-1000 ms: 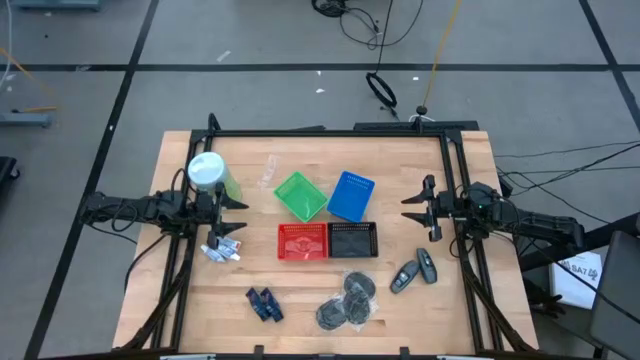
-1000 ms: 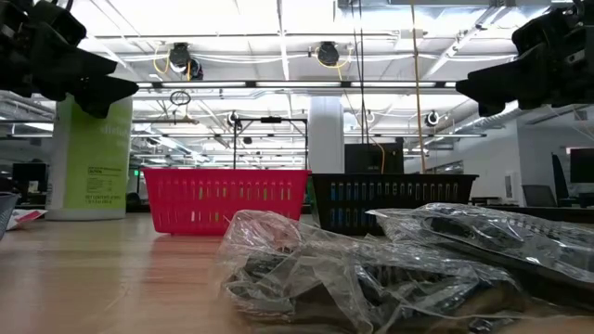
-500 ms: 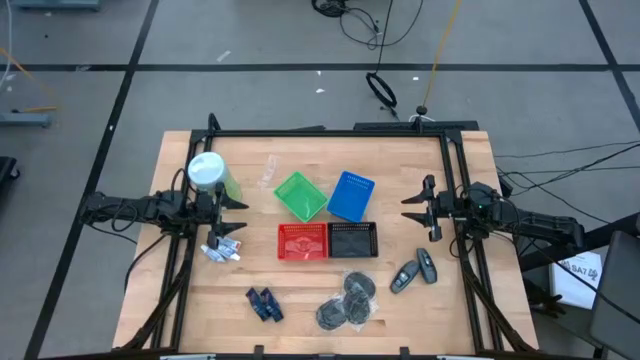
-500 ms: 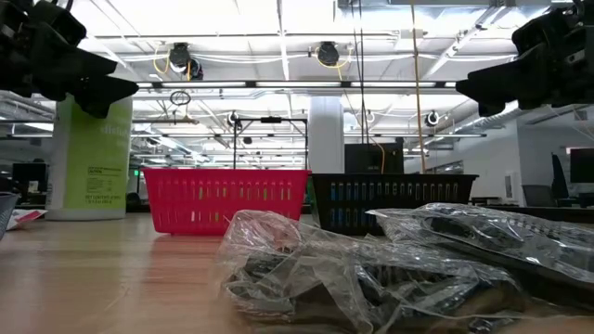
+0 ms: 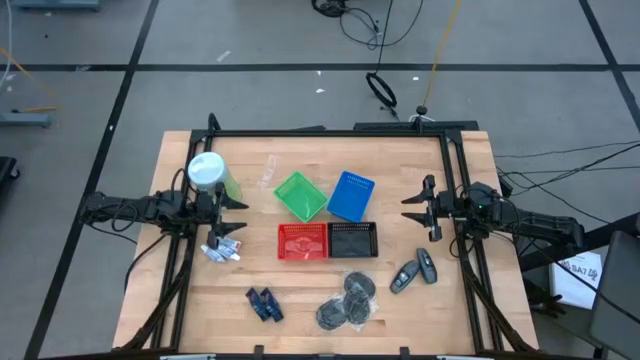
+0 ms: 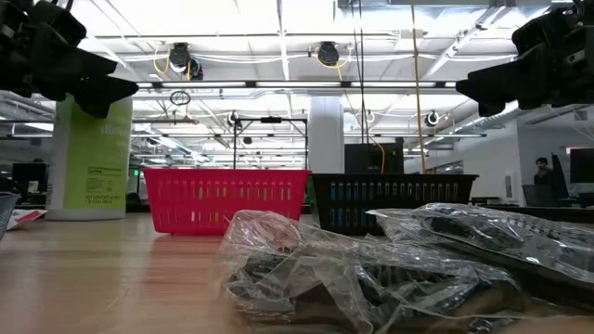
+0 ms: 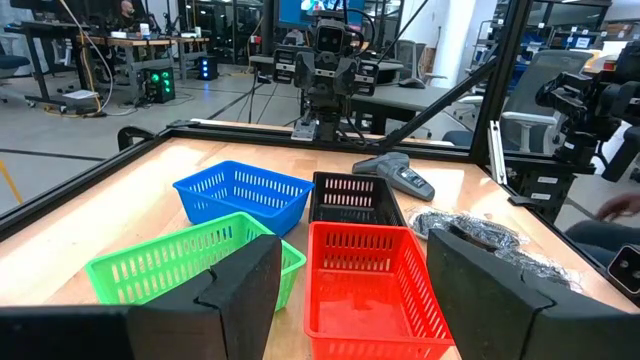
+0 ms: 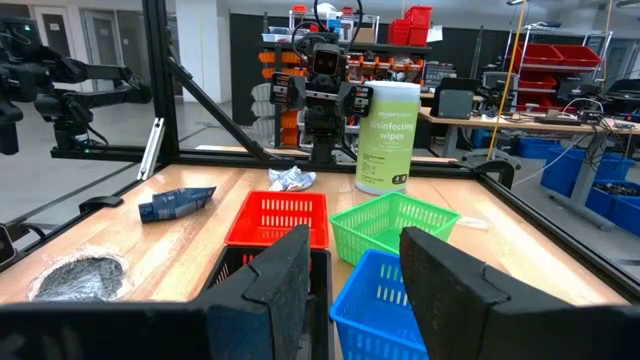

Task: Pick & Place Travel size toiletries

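Now the right pincer (image 5: 418, 208) (spread, empty) should descend straight over the dark grey pieces (image 5: 414, 271), centring before closing.

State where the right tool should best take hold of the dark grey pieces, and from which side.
Probably across the narrow middle of one grey piece, from above with the right tool: both lie flat, oblong and side by side, so their long sides suit the fingers.
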